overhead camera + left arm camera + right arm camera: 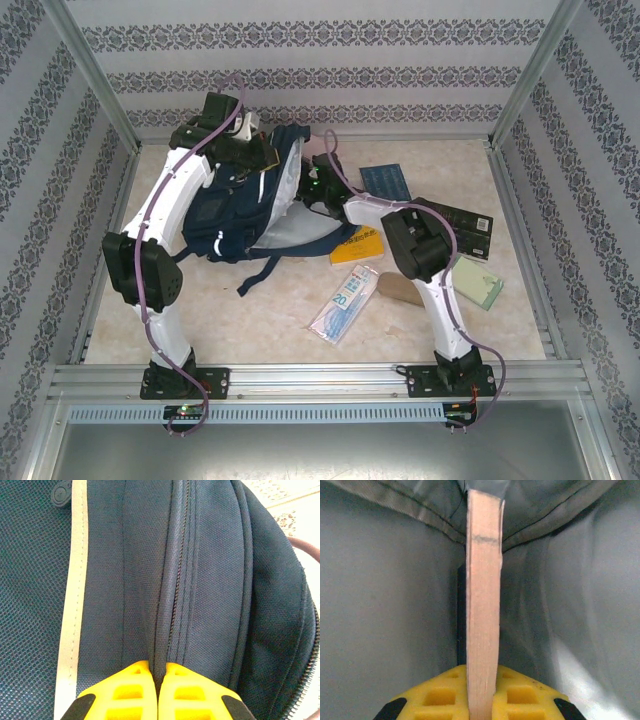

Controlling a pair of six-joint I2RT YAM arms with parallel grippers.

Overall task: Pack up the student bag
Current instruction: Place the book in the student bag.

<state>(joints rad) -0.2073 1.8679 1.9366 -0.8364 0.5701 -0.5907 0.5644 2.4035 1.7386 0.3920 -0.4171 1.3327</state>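
1. Lying on its side at the upper left-centre of the overhead view, the bag [228,215] rests on the table [260,325]. Its mouth is turned toward the middle of the frame, with pale grey lining showing.
2. At the bottom centre of the left wrist view, the left gripper [158,672] is clenched on a raised ridge of navy cloth beside the zip. I judge that it is holding the mouth up and open.
3. At the bottom centre of the right wrist view, the right gripper [482,675] is clamped on a thin pale slab [482,580] seen edge-on. It is probably a book, though the edge alone does not settle it. Grey lining [380,610] stands on both sides, so the slab is already inside the bag.
4. The step in hand looks like loading one item. The next move calls for pushing the slab deeper until it seats, letting go, then backing straight out without snagging the lining. The left pinch needs to hold firm meanwhile.
5. Counted: one bag, two grippers, one slab in grasp. Six things lie loose right of the bag:
   - a blue book [385,182]
   - a black book [470,228]
   - a yellow book [356,247]
   - a green pad [480,283]
   - a clear packet [345,305]
   - a brown piece [398,290], half hidden by the right arm
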